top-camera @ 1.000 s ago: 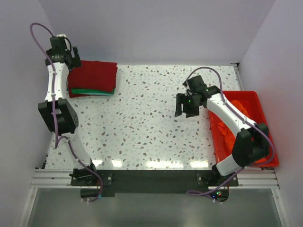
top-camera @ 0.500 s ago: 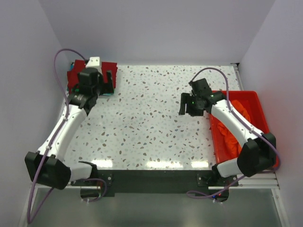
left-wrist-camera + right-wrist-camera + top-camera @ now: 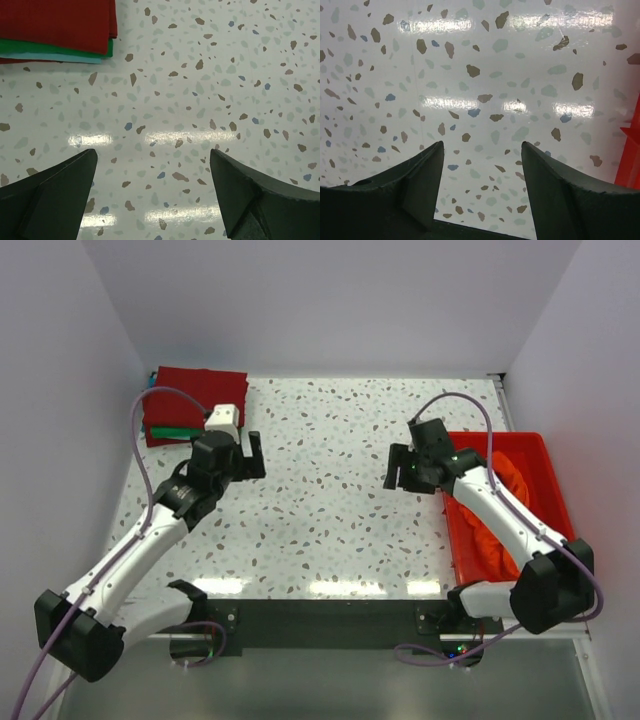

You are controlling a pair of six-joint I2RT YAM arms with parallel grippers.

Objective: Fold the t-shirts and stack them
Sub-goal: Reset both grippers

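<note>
Speckled white table (image 3: 330, 520) fills the top view, both arms reaching out over it from the near edge.

Left arm (image 3: 140, 550) runs up along the left side. Right arm (image 3: 500, 515) bends across the red tub (image 3: 500, 436).

The tub sits at the table's right edge. An orange t-shirt (image 3: 512, 472) lies crumpled inside it, partly hidden by the right arm.

Folded stack of t-shirts (image 3: 195, 398) lies in the far left corner. We see a dark red shirt on top. In the left wrist view the dark red shirt (image 3: 55, 22) lies over a bright green shirt (image 3: 60, 49), and only the green one's edge shows. A pale teal strip (image 3: 55, 58) lies under that. We cannot tell whether the strip is a separate shirt. The edges line up fairly square.

Left gripper (image 3: 252, 456) hangs over bare table just beside the stack's near right corner, not touching it. From its wrist camera, the left gripper (image 3: 152, 200) has its fingers (image 3: 55, 195) spread wide, with only tabletop between them.

Right gripper (image 3: 398, 470) hangs over the table just left of the tub, well apart from the stack. Its wrist view shows the fingers (image 3: 420, 185) parted with nothing between them. The tub's red wall (image 3: 630, 160) shows at the right edge.
</note>
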